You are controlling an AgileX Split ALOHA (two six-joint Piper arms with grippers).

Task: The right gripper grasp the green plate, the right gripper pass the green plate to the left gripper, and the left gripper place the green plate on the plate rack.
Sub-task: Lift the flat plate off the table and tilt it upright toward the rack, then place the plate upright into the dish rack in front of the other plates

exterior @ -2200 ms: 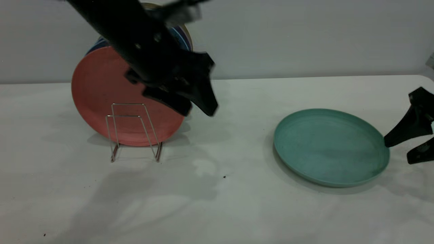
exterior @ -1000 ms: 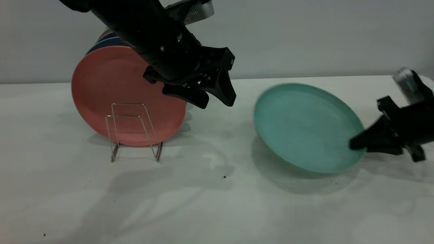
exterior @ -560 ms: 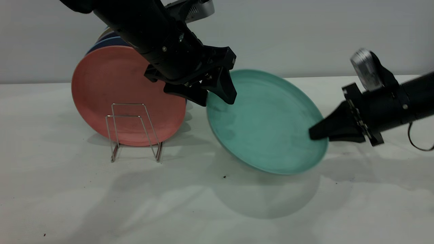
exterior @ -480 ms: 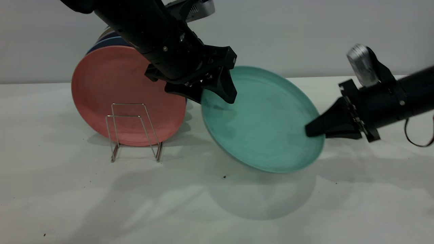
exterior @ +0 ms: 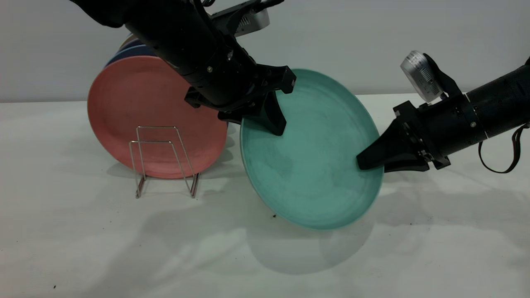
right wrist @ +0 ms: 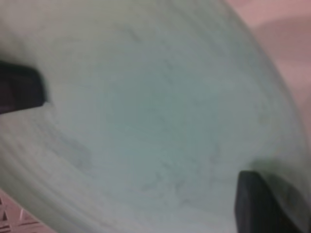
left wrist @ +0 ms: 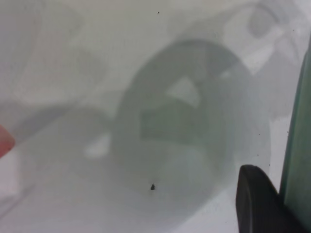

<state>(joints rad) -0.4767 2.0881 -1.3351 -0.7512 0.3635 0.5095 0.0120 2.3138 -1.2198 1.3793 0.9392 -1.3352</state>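
The green plate (exterior: pixel 310 157) hangs tilted on edge above the table, its hollow face toward the exterior camera. My right gripper (exterior: pixel 364 163) is shut on its right rim; the plate fills the right wrist view (right wrist: pixel 155 121), with one of my fingers (right wrist: pixel 262 204) on it. My left gripper (exterior: pixel 254 126) is shut on the plate's upper left rim, one finger in front of the face, the other behind. In the left wrist view the plate's edge (left wrist: pixel 297 145) stands beside one finger (left wrist: pixel 257 204). The plate rack (exterior: pixel 163 159) stands on the table to the left.
A salmon-pink plate (exterior: pixel 124 107) stands upright in the rack, with dark blue plates (exterior: pixel 128 51) behind it. The rack's front loops hold nothing. A grey wall runs behind the white table (exterior: pixel 83 248).
The right gripper lifted the plate off the table, tilted it upright and carried it left. The left gripper came down and right, and the plate's rim now sits between its jaws.
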